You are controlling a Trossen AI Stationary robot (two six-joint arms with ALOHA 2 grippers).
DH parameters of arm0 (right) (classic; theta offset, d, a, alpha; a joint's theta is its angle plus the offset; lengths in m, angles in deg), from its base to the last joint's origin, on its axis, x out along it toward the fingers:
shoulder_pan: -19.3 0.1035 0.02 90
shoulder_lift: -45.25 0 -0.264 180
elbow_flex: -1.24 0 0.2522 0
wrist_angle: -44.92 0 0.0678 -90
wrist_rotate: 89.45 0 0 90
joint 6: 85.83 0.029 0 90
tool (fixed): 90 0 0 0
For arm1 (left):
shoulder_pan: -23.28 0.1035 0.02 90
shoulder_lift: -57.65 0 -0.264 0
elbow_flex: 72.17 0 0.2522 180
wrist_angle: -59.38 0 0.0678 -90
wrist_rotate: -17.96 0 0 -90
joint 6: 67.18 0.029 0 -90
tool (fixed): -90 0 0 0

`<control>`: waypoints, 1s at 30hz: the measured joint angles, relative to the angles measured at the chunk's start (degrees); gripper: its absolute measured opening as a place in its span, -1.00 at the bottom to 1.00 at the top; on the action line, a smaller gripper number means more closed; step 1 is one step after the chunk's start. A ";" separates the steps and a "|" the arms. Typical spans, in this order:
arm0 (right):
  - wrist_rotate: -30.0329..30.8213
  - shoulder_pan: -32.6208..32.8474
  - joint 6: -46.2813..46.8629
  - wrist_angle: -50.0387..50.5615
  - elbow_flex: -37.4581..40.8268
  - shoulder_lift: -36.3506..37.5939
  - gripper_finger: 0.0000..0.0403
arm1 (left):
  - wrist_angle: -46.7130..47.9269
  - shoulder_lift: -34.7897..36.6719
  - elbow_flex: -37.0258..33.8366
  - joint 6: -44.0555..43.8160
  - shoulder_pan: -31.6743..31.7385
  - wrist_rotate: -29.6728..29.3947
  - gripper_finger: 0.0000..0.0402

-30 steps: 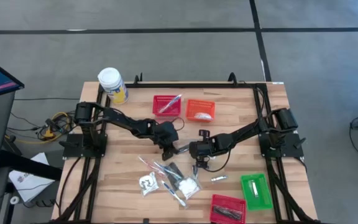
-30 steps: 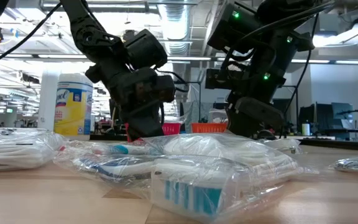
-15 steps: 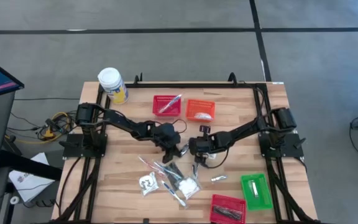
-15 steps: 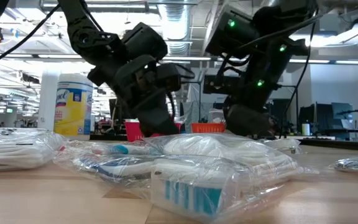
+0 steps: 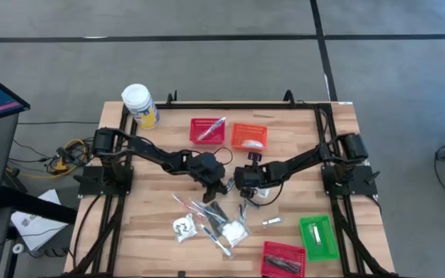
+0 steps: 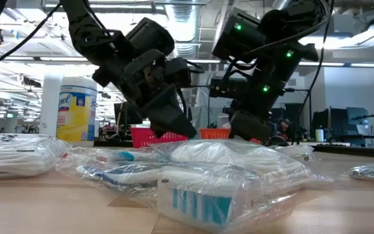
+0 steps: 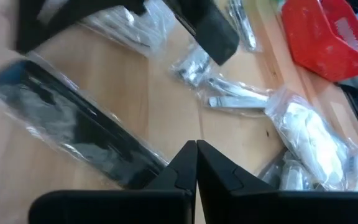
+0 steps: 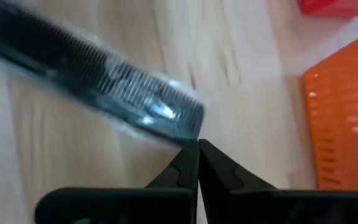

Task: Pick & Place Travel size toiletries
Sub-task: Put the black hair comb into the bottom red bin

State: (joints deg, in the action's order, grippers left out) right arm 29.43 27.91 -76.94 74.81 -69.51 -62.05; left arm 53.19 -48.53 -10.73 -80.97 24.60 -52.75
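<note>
Mostly the toiletries (image 5: 211,220) still lie loose on the counter (image 5: 145,232) near the front, few in baskets (image 5: 249,137), while the left gripper (image 5: 224,188) and right gripper (image 5: 242,193) hover closed, the left one empty and the right one holding a wrapped comb.

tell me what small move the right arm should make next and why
Probably keep the right gripper shut. Its fingers are pressed shut, and its wrist view shows a wrapped black comb held by its end in the tips, above the wood. Opening the fingers would let go of the comb. The left gripper is also shut, but empty, above the pile of wrapped packets at mid-table.
</note>
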 joint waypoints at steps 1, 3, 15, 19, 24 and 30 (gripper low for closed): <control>-0.13 0.27 0.00 0.50 0.00 0.02 -1.00 | 0.23 0.62 0.07 0.09 0.00 -1.50 -1.00; -0.29 0.89 0.07 2.08 -0.04 0.06 -1.00 | 3.45 2.57 0.02 0.99 -0.04 -5.23 -1.00; -5.26 -0.60 -1.88 -4.14 -0.09 0.13 -1.00 | 12.28 11.07 -0.17 3.06 -3.82 -27.57 -1.00; -5.26 -2.36 -1.90 -4.69 -0.09 0.13 -1.00 | 12.56 11.31 -0.37 3.09 -4.08 -27.92 -1.00; -3.36 -1.67 -0.26 0.87 -0.09 1.02 -1.00 | 12.71 11.33 -0.61 3.45 -4.05 -28.16 -1.00; -0.82 1.29 3.10 4.08 -0.17 3.98 -1.00 | 12.66 11.33 -0.61 4.14 -4.06 -28.31 -1.00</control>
State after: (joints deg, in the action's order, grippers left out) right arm 28.61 29.20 -73.84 78.89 -69.69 -58.08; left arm 65.85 -37.20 -11.34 -76.83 20.54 -81.06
